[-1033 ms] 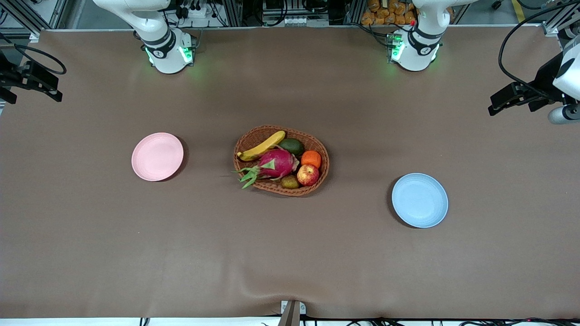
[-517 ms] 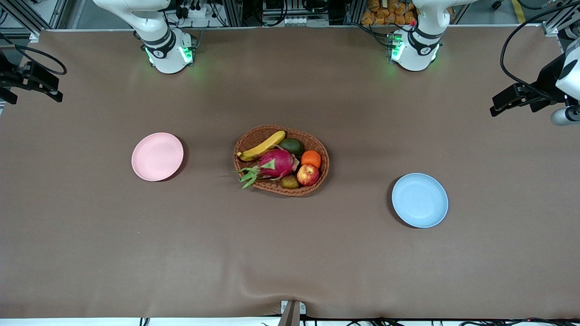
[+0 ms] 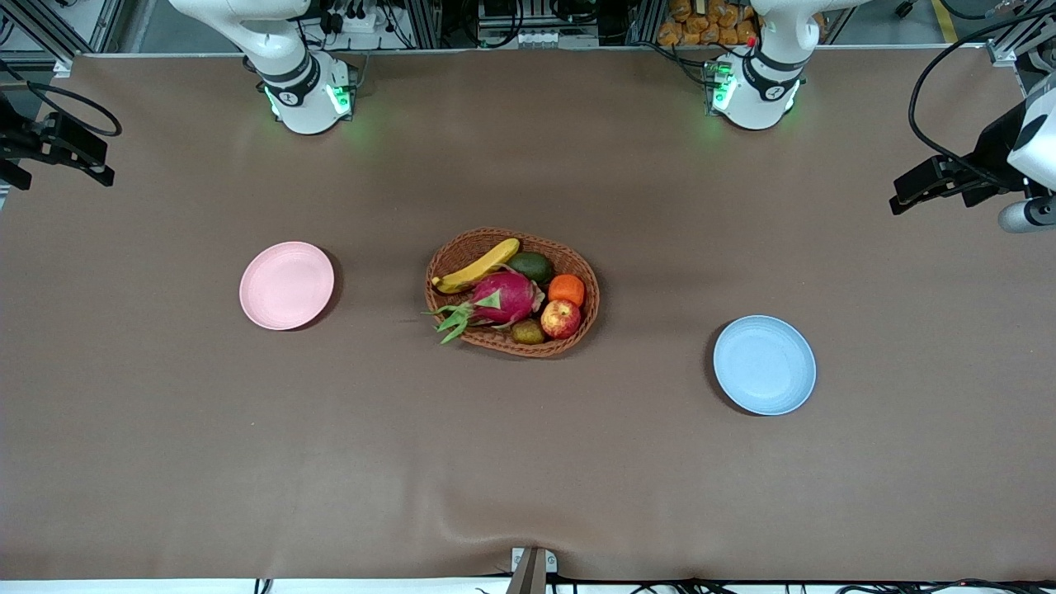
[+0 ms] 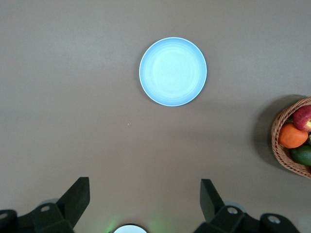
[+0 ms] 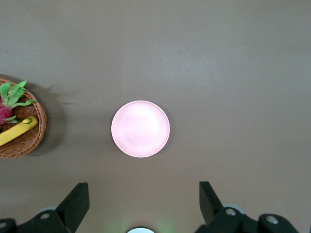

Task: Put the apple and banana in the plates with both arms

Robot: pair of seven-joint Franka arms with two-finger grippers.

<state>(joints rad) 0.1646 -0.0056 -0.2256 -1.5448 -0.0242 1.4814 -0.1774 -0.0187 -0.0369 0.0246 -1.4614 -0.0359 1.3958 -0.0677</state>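
The apple [image 3: 561, 318] and the banana [image 3: 478, 266] lie in a brown wicker basket [image 3: 592, 307] at mid-table. The pink plate [image 3: 286, 285] lies empty toward the right arm's end, and the blue plate [image 3: 765, 365] lies empty toward the left arm's end. My left gripper [image 4: 144, 194] is open and empty, high over bare cloth between its base and the blue plate [image 4: 173, 71]. My right gripper [image 5: 144, 194] is open and empty, high over bare cloth between its base and the pink plate [image 5: 140, 128]. The right wrist view shows the banana's tip [image 5: 17, 132]; the left wrist view shows the apple [image 4: 302, 116].
The basket also holds a pink dragon fruit [image 3: 503, 297], an orange [image 3: 567, 289], a dark green avocado [image 3: 532, 266] and a brownish kiwi-like fruit [image 3: 527, 332]. Brown cloth covers the whole table. The arms' green-lit bases [image 3: 309, 99] [image 3: 751, 91] stand along the table's edge farthest from the front camera.
Nothing on the table has moved. The dark hand at the left arm's edge of the front view has shifted only slightly.
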